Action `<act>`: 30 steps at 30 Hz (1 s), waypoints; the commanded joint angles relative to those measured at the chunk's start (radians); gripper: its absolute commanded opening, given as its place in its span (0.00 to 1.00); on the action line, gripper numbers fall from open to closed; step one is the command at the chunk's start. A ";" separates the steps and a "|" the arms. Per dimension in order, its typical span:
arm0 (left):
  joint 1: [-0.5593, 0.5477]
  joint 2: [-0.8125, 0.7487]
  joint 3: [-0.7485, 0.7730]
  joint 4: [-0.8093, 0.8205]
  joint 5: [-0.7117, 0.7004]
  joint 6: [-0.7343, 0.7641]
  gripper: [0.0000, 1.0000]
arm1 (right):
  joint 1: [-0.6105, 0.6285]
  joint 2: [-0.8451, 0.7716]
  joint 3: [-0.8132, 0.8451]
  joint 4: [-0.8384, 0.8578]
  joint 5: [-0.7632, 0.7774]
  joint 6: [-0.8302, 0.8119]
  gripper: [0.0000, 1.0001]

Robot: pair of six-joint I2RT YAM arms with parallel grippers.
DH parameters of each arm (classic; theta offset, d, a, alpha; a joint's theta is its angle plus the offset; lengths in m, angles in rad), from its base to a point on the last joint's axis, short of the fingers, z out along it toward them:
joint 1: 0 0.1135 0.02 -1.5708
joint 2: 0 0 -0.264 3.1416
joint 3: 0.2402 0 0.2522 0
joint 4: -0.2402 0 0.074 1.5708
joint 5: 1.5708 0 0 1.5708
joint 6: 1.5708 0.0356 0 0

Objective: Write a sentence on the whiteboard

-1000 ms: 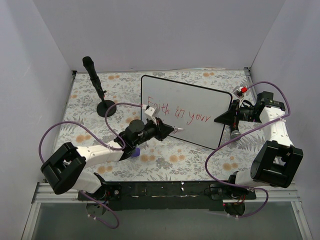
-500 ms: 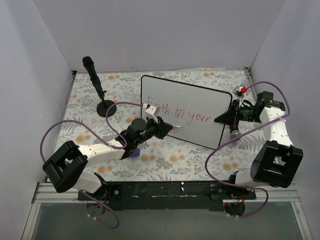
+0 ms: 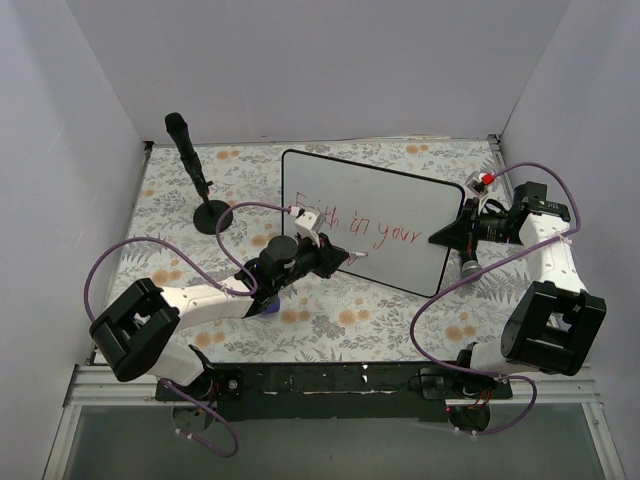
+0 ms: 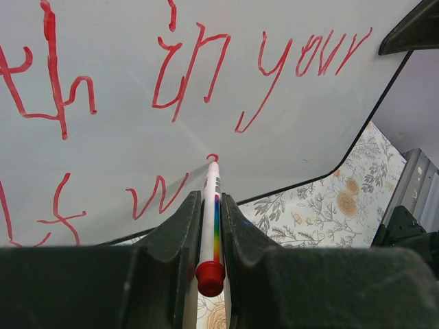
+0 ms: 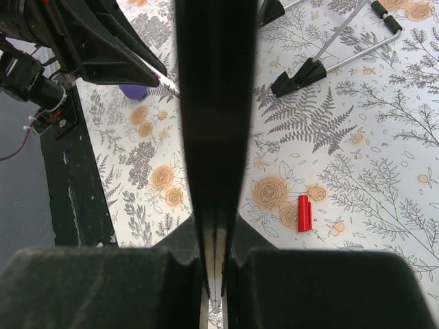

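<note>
The whiteboard (image 3: 400, 195) stands tilted on the floral table, with a thin black frame. The sentence (image 3: 385, 235) is in red marker. In the left wrist view its top line ends "in your" (image 4: 274, 62), and a lower line holds a "w" (image 4: 158, 195). My left gripper (image 3: 335, 258) is shut on a white marker (image 4: 211, 181) with a rainbow stripe and a red end. The marker's tip touches the board just right of the "w". My right gripper (image 3: 447, 235) is shut on the whiteboard's right edge (image 5: 216, 103), which is pinched between its fingers (image 5: 185, 240).
A black microphone on a round stand (image 3: 195, 170) is at the back left. A loose red pen cap (image 5: 304, 212) lies on the tablecloth, and a purple object (image 3: 270, 305) sits under my left arm. The board's black feet (image 5: 309, 68) rest on the cloth. White walls enclose the table.
My left gripper and the marker dipped back left, then returned right along the lower line. The right arm and the board have not moved.
</note>
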 commanded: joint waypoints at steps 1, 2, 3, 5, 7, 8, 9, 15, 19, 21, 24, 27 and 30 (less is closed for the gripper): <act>0.004 -0.057 -0.035 0.008 -0.040 0.022 0.00 | 0.012 -0.036 -0.010 0.002 0.074 -0.005 0.01; 0.004 -0.070 -0.040 0.011 -0.040 0.024 0.00 | 0.013 -0.036 -0.010 0.002 0.074 -0.005 0.01; 0.004 -0.093 -0.043 0.009 -0.011 0.024 0.00 | 0.013 -0.036 -0.010 0.002 0.074 -0.005 0.01; 0.006 -0.110 -0.052 0.005 -0.005 0.026 0.00 | 0.013 -0.036 -0.010 0.004 0.076 -0.005 0.01; 0.004 -0.123 -0.058 -0.007 0.000 0.026 0.00 | 0.013 -0.037 -0.011 0.002 0.076 -0.005 0.01; 0.004 -0.123 -0.061 -0.012 -0.002 0.026 0.00 | 0.013 -0.037 -0.011 0.004 0.076 -0.004 0.01; 0.004 -0.123 -0.063 -0.015 -0.003 0.027 0.00 | 0.013 -0.037 -0.011 0.006 0.076 -0.004 0.01; 0.004 -0.096 -0.068 -0.004 -0.005 0.019 0.00 | 0.013 -0.039 -0.010 0.006 0.077 -0.002 0.01; 0.004 -0.067 -0.052 0.000 -0.003 0.022 0.00 | 0.013 -0.037 -0.008 0.006 0.079 -0.001 0.01; 0.004 -0.056 -0.043 0.005 -0.002 0.022 0.00 | 0.013 -0.037 -0.008 0.004 0.079 -0.001 0.01; 0.004 -0.036 -0.032 0.003 0.003 0.027 0.00 | 0.013 -0.036 -0.008 0.006 0.079 -0.001 0.01; 0.004 -0.024 -0.028 0.009 0.008 0.027 0.00 | 0.013 -0.034 -0.007 0.004 0.079 -0.002 0.01; 0.004 -0.022 -0.026 0.012 0.009 0.024 0.00 | 0.015 -0.033 -0.007 0.006 0.080 -0.002 0.01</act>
